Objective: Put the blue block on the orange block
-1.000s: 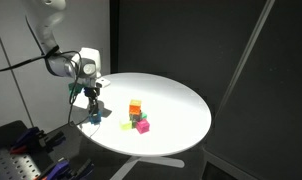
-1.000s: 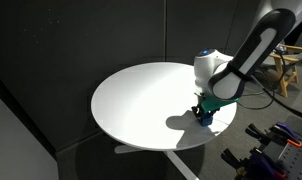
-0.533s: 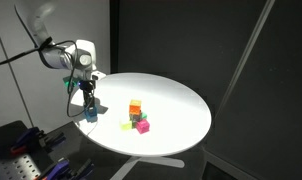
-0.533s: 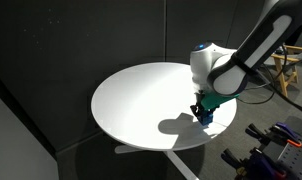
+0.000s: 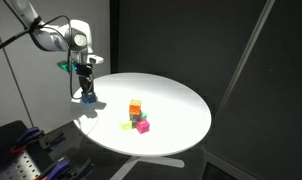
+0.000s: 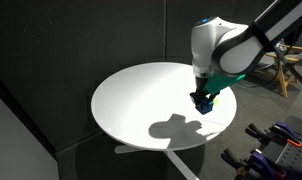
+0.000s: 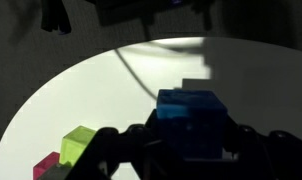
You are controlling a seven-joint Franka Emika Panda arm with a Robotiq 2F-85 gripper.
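The blue block (image 7: 191, 122) sits clamped between the fingers (image 7: 121, 148).

No text, label, number or sign can be read anywhere.

gripper (image 7: 189, 142): dark fingers (image 7: 126, 148) come in from the bottom edge, one clamped on each side of the blue block
blue block (image 7: 191, 115): centre-low in frame, held clear above the table, top face lit, front face in shade
table (image 7: 101, 90): white, round, far edge curving against a black background; right part under the gripper's shadow
yellow-green cube (image 7: 79, 143): lower left, on the table
magenta cube (image 7: 46, 166): touching or just beside it, cut by the bottom edge
dark line (image 7: 136, 75): thin arc across the tabletop; cable or shadow, cannot tell
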